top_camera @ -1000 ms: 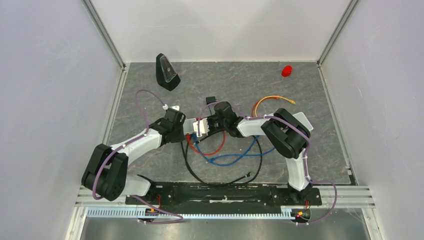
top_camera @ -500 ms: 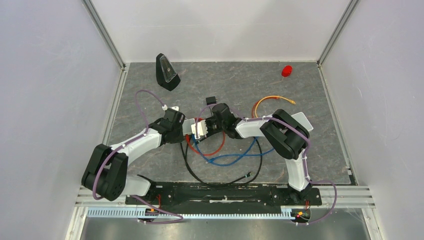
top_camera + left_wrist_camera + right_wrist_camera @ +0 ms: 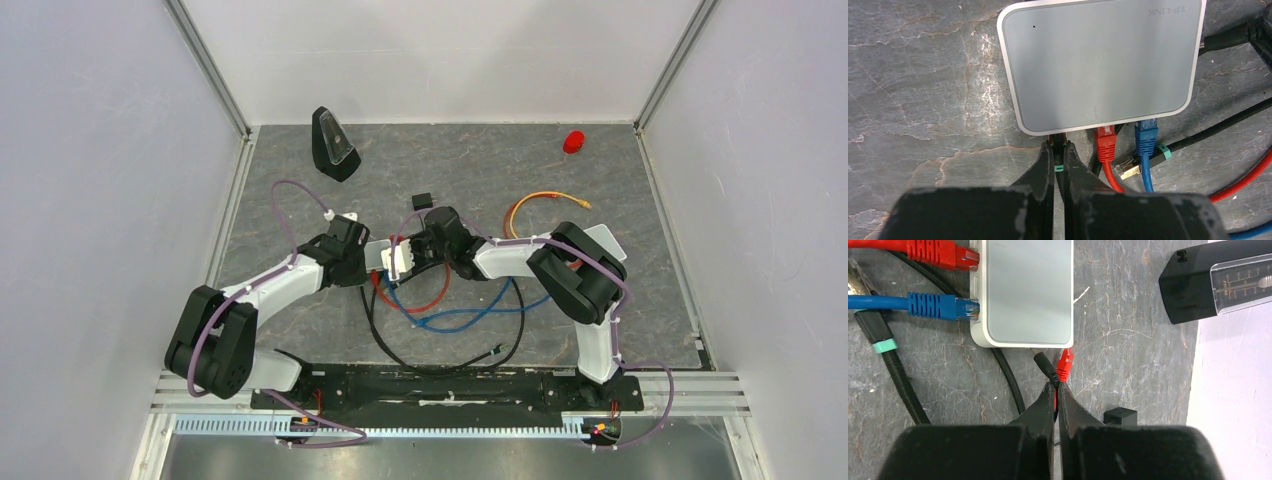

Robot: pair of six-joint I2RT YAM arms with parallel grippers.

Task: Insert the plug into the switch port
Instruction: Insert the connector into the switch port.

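Left wrist view: the switch [image 3: 1100,62] is a flat grey-white box lying on the stone-grey table [image 3: 923,100]. Three plugs sit along its near edge. A red plug [image 3: 1105,141] is in one hole and a blue plug [image 3: 1146,137] is in the hole next to it. The left gripper [image 3: 1058,148] is pinched tight on the plug [image 3: 1058,141], which has a green band. The tip of this plug touches the switch port [image 3: 1058,135] at the box's edge, just left of the red plug. I cannot tell how far in it goes. A gold-tipped plug [image 3: 1128,169] lies loose on the table near the blue one.

Right wrist view: the right gripper [image 3: 1057,385] is squeezed shut on a thin black cord [image 3: 1044,365] that runs to another edge of the box. A black wedge-shaped device [image 3: 1218,282] stands well apart.
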